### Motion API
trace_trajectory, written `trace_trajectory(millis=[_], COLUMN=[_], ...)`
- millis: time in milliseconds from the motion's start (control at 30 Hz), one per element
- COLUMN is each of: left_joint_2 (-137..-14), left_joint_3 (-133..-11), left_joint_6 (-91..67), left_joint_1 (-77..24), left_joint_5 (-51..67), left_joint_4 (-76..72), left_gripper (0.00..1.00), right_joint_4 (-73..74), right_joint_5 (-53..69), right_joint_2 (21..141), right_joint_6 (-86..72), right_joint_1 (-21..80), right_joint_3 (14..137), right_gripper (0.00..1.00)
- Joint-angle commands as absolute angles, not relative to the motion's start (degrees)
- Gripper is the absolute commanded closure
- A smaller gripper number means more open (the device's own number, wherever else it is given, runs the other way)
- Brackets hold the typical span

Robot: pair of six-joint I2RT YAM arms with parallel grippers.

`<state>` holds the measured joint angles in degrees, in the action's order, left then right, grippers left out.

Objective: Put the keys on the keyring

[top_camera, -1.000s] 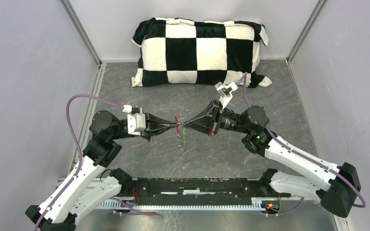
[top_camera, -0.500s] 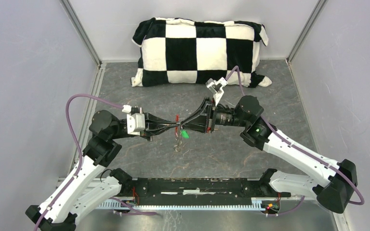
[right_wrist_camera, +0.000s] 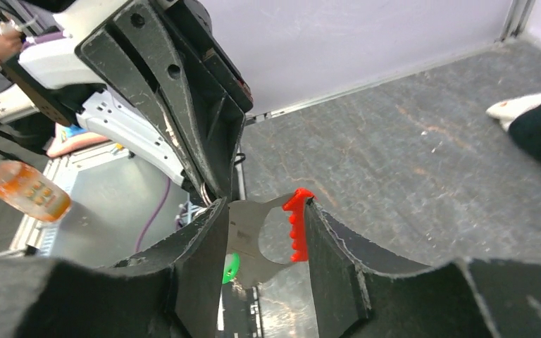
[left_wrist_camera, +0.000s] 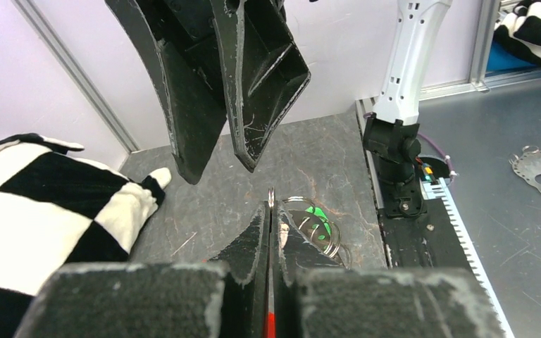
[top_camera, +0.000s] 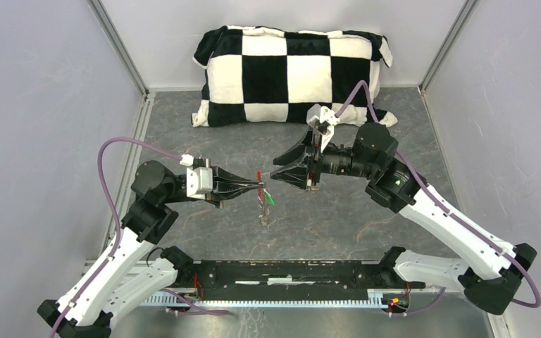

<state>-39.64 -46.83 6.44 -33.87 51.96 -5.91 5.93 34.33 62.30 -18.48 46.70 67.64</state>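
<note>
My left gripper (top_camera: 261,186) is shut on the keyring (top_camera: 259,176), pinching its flat silver tag with the red edge (right_wrist_camera: 297,232) upright above the table. In the left wrist view the tag's thin edge sticks out past the closed tips (left_wrist_camera: 270,208), with wire rings (left_wrist_camera: 324,236) to the right of them. A green-headed key (top_camera: 270,199) hangs on those rings just below the fingers, and more links dangle under it (top_camera: 264,213). My right gripper (top_camera: 275,171) stands open a short way right of the tag, with nothing between its fingers (left_wrist_camera: 204,105). The tag shows through their gap.
A black-and-white checked pillow (top_camera: 292,74) lies at the back of the grey slate table (top_camera: 366,211). Grey walls close both sides. The arms' base rail (top_camera: 282,278) runs along the near edge.
My right gripper has opened and drawn back up and to the right, away from the keyring. The green key has dropped slightly and hangs below the left gripper, which has stayed in place.
</note>
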Motion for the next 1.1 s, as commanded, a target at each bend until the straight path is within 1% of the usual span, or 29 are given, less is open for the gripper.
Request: trace_trajectory(millis=[0,133,267,567,900,967,1067], left_joint_2=[-40.01,-40.89,-41.35,-41.37,-40.83,-40.91,-41.05], left_joint_3=[-48.56,-49.2,-49.48,-49.83,-50.27,-50.27,-50.35], left_joint_6=[4.81,1.8,0.39,0.2,0.22,0.19,0.18], left_joint_1=[-33.93,-33.91,-33.99,-33.93,-33.92,-33.94,-33.95], left_joint_5=[54.45,54.75,55.29,54.97,55.48,55.56,55.67], left_joint_4=[-8.85,-9.62,-10.09,-10.44,-10.2,-10.11,-10.17], left_gripper=[0.98,0.98,0.98,0.98,0.98,0.98,0.98], right_joint_4=[-4.06,-12.67,-17.77,-17.69,-14.07,-14.06,-13.82], right_joint_5=[38.81,45.38,46.94,47.05,44.56,44.73,44.82], right_joint_2=[58.96,59.69,60.03,60.94,61.6,61.87,62.29], right_joint_6=[-12.41,-13.59,-14.34,-13.62,-10.99,-11.12,-11.18], right_joint_1=[46.45,46.5,47.04,48.51,49.03,49.1,49.36], right_joint_3=[63.47,60.03,58.36,57.39,57.85,58.13,58.36], right_gripper=[0.51,0.56,0.57,0.61,0.6,0.63,0.75])
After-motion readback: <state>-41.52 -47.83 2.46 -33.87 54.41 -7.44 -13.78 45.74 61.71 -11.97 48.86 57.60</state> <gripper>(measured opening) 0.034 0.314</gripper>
